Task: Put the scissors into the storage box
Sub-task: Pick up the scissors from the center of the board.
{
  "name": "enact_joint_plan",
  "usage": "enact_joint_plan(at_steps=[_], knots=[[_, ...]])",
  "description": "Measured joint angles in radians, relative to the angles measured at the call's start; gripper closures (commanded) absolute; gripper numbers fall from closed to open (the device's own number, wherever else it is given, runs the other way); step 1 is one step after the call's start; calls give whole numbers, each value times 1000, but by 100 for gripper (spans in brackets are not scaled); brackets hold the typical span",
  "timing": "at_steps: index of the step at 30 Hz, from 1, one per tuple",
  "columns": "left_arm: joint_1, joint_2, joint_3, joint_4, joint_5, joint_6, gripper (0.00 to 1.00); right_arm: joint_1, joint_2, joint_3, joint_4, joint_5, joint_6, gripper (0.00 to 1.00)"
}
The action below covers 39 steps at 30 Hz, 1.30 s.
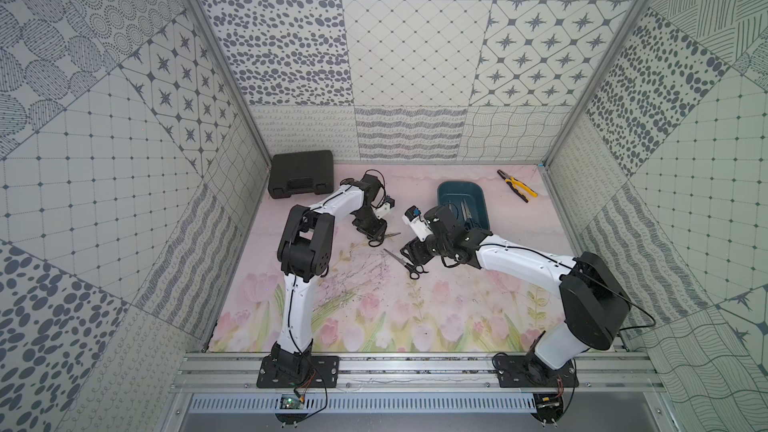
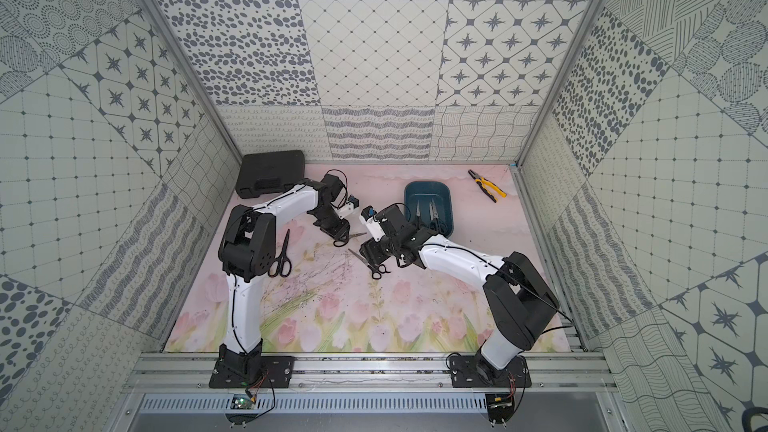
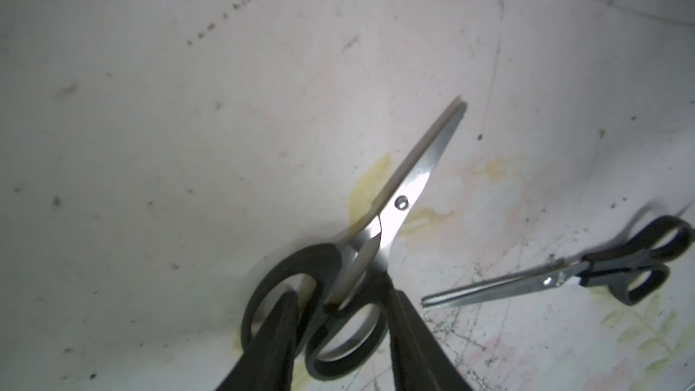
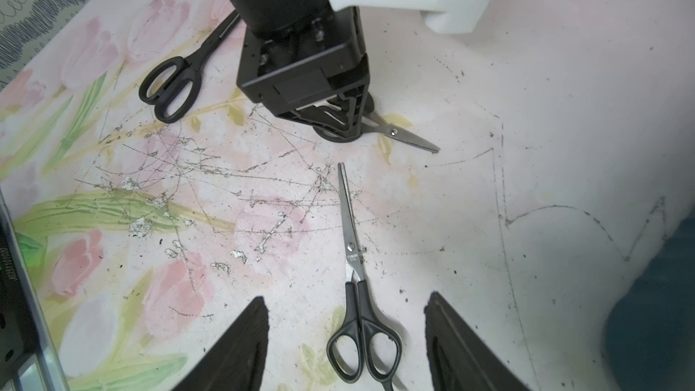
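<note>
A short pair of black-handled scissors lies flat on the floral mat. My left gripper is part open around its handle, one finger through the large loop and the other against the outside of the small loop. A slim pair of scissors lies just in front of it. My right gripper hangs open over that pair's handle, a finger on each side, touching nothing. A large black pair rests beside the left arm's elbow. The teal storage box stands at the back right with two pairs of scissors inside.
Yellow-and-black pliers lie at the back right, beyond the box. A black hard-shell case sits in the back left corner. Patterned walls close in three sides, and the two grippers work close together at mid-table.
</note>
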<state>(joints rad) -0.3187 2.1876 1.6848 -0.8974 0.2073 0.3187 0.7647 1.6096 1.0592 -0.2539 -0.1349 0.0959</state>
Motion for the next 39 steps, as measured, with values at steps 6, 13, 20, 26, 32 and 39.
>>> enact_joint_plan(at_steps=[6, 13, 20, 26, 32, 39], knots=[[-1, -61, -94, 3, 3, -41, 60, 0, -5, -1, -16, 28, -26, 31], [-18, -71, -110, -1, -23, -127, 59, 0, -5, -1, -27, 40, -33, 31], [-64, -35, -63, -40, -107, -248, 60, -1, -47, -19, -29, 63, -37, 30], [-83, -25, -58, -42, -154, -330, 69, -10, -85, -43, -31, 89, -44, 30], [-94, 28, 9, -109, -210, -378, 78, -23, -93, -48, -34, 104, -51, 30], [-98, 59, 51, -152, -222, -397, 95, -37, -118, -69, -34, 120, -52, 29]])
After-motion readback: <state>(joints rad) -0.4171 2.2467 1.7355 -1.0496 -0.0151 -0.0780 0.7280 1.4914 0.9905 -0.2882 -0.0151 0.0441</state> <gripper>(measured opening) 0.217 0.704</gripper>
